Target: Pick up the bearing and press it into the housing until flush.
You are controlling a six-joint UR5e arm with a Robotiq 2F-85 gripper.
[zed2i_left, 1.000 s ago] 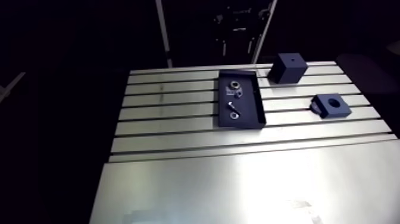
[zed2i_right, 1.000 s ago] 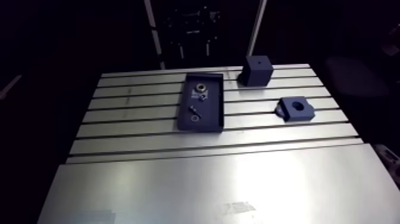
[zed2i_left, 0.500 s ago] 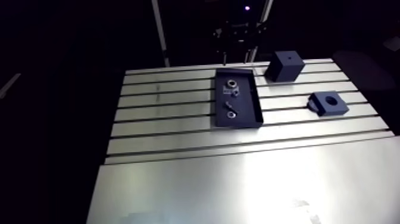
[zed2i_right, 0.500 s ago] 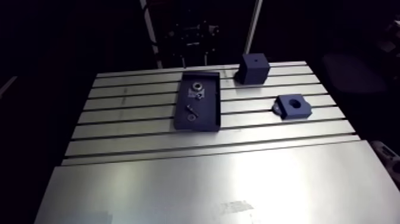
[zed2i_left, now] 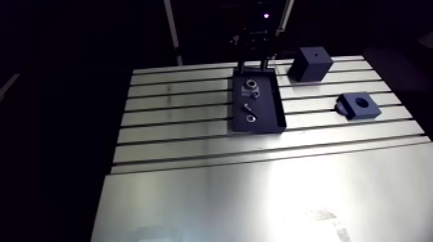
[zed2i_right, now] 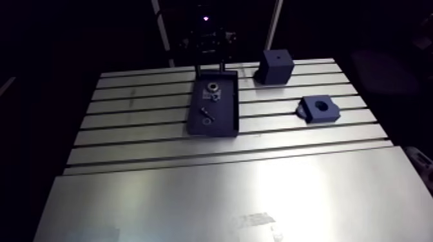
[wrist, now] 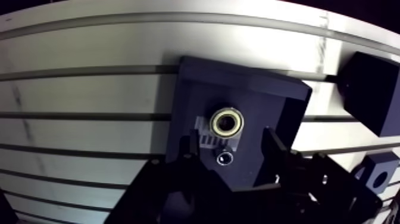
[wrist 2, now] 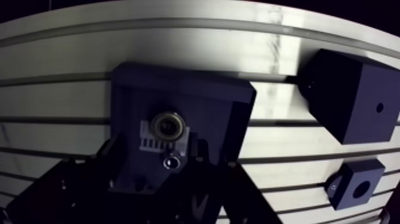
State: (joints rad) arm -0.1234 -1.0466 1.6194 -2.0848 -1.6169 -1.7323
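The claw [wrist: 231,148] hangs wide open and empty; the bearing [wrist: 228,122] lies flat in the tray [wrist: 268,95] at its twelve o'clock. Likely small, rigid, slick steel: grip across the outer ring.

My arm camera sits high over the near end of the desk [zed2i_left: 193,193], tilted down and facing its far edge, so I get nearly the whole top from well back. Its two eyes are offset sideways and show the same scene. My wrist camera hangs close above the far end, looking down past the pincer [wrist: 231,143] onto the tray [wrist: 250,83], wide-angle, so straight edges bow. Both views share the tray, the cube [wrist 2: 348,98] to its right and the block with a hole [wrist 2: 345,179] nearer on that side.
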